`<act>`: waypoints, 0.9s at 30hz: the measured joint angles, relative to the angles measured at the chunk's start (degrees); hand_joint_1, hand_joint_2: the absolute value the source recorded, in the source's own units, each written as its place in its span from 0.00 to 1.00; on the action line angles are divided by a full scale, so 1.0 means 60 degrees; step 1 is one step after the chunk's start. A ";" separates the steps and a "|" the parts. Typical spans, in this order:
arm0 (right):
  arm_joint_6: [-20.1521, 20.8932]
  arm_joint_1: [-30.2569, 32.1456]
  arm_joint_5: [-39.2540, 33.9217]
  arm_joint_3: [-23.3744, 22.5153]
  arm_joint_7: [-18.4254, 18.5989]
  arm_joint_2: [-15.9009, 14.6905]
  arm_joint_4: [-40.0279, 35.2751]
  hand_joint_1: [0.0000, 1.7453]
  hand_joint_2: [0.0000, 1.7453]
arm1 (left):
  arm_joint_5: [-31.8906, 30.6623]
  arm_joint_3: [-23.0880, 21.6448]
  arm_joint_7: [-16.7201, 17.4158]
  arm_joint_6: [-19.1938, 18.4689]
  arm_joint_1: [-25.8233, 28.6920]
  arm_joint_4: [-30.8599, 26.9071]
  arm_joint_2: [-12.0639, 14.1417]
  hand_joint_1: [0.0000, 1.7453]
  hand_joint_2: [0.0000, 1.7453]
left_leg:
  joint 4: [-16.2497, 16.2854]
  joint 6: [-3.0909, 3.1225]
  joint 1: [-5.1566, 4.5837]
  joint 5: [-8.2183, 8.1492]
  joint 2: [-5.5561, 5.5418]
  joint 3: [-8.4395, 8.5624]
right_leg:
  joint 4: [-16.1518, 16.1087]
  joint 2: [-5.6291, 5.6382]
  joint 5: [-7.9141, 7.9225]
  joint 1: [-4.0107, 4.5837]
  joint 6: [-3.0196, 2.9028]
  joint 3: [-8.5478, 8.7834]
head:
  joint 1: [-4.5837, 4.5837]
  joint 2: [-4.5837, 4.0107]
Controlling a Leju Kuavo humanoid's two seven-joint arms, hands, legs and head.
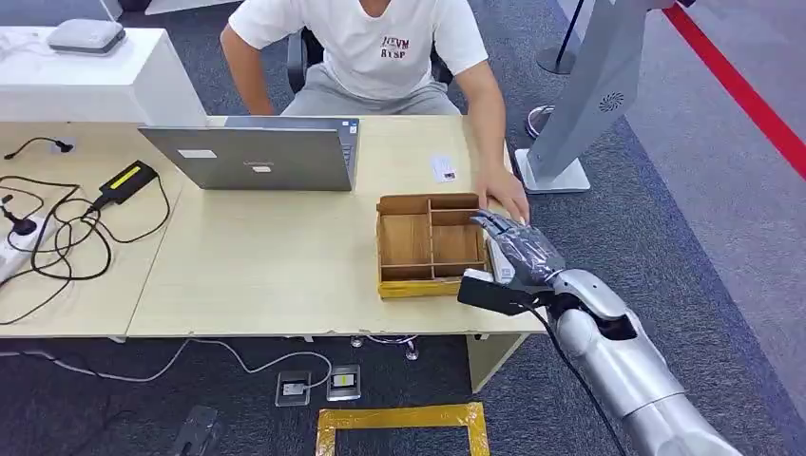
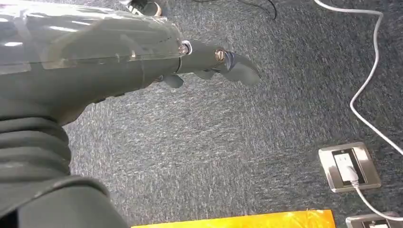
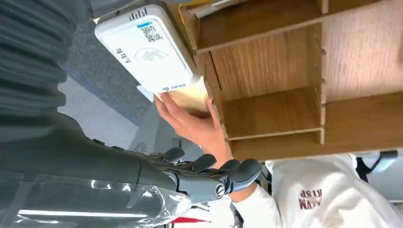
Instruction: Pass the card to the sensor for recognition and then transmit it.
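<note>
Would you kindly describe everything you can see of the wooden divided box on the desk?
The wooden box is a shallow open-topped tray of light brown board that looks like thin plywood, split by thin partitions into several compartments, which appear empty. It lies flat near the desk's right front edge, in front of the laptop. The right hand hovers at its right side. A person's hand rests beside its far right corner, and the white card reader sits beside the box.

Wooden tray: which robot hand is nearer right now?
Right. The right hand hovers at the wooden tray's right edge, beside a person's hand. The left hand hangs low over carpet.
</note>
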 joint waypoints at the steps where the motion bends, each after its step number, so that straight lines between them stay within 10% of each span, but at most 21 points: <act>1: 0.0000 0.0004 0.0000 0.0000 0.0000 -0.0004 -0.0062 0.00 1.00 | -0.0004 0.0000 0.0000 0.0000 0.0000 0.0000 0.0000 0.00 0.00 | 0.0000 0.0000 0.0000 0.0000 0.0000 0.0000 | -0.0001 0.0000 0.0000 0.0000 0.0000 0.0000 | 0.0004 0.0000; 27: -0.0648 0.0207 -0.0856 -0.0728 0.0105 -0.0408 -0.1198 0.00 1.00 | -0.0270 0.0000 0.0000 0.0124 -0.0168 0.0000 -0.0029 0.00 0.00 | 0.0001 0.0000 -0.0002 0.0000 0.0001 -0.0001 | -0.0001 -0.0002 0.0000 0.0000 0.0000 -0.0001 | 0.0000 0.0000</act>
